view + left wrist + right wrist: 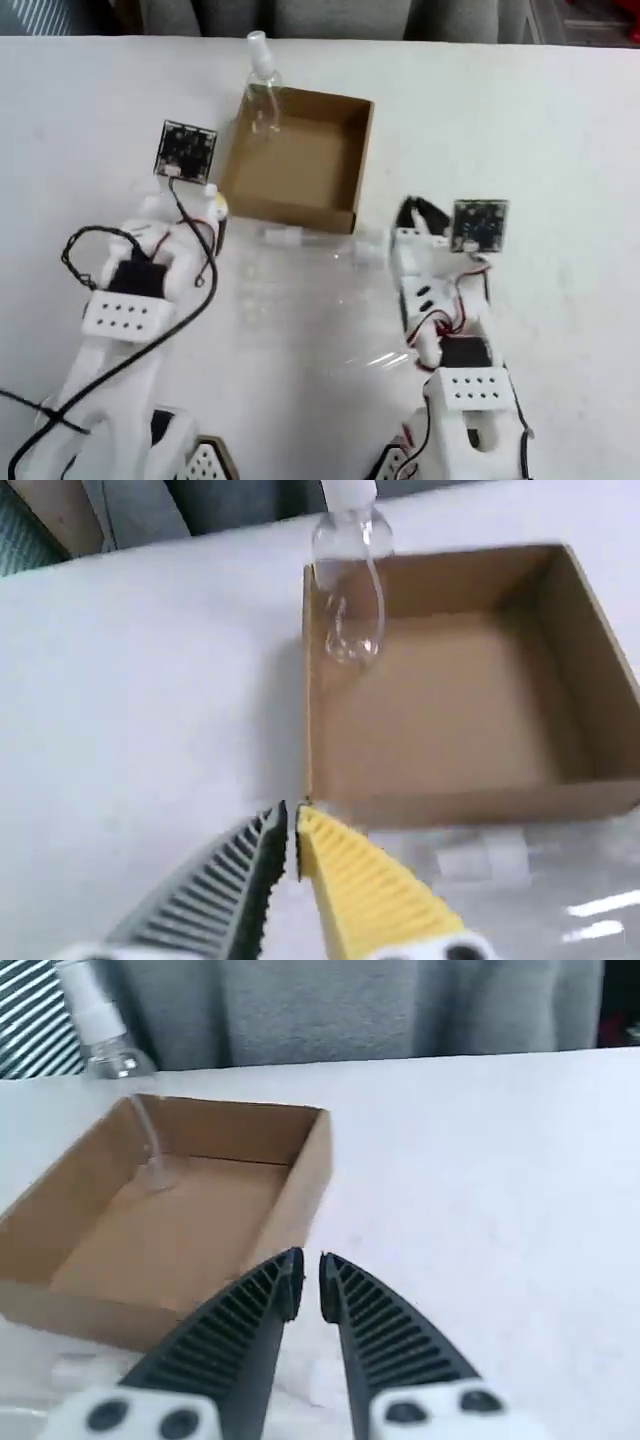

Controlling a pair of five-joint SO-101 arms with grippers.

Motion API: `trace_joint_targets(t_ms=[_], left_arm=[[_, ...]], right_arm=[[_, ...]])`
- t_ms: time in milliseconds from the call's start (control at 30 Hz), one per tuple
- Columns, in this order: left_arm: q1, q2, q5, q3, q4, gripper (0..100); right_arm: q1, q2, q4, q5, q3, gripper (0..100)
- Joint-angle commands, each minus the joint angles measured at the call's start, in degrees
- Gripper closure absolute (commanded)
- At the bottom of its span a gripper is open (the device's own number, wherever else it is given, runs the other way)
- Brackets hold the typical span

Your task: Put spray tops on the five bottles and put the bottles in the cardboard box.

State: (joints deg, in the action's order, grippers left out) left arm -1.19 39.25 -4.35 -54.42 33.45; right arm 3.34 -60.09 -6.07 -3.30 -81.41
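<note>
The open cardboard box point(345, 160) sits at the middle back of the table. One clear bottle point(262, 85) with a white spray top stands upright in its far left corner, also seen in the left wrist view point(350, 590) and the right wrist view point(105, 1035). White spray tops point(283, 237) and faint clear bottles point(330, 290) lie on the table in front of the box. My left gripper point(214, 207) hangs shut and empty at the box's near left corner point(290, 822). My right gripper point(408, 212) is shut and empty by the near right corner point(305, 1272).
The white table point(540, 130) has free room to the right of the box and at the far left. A grey backdrop runs behind the far edge. Cables point(90, 240) trail over the left arm.
</note>
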Motion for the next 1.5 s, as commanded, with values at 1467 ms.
trace_joint_targets(t_ms=[1467], left_arm=[[-34.95, -43.21, -43.16, 44.66, 43.52, 74]], right_arm=[[-23.6, -1.19, -3.82, 32.26, -9.85, 98.1]])
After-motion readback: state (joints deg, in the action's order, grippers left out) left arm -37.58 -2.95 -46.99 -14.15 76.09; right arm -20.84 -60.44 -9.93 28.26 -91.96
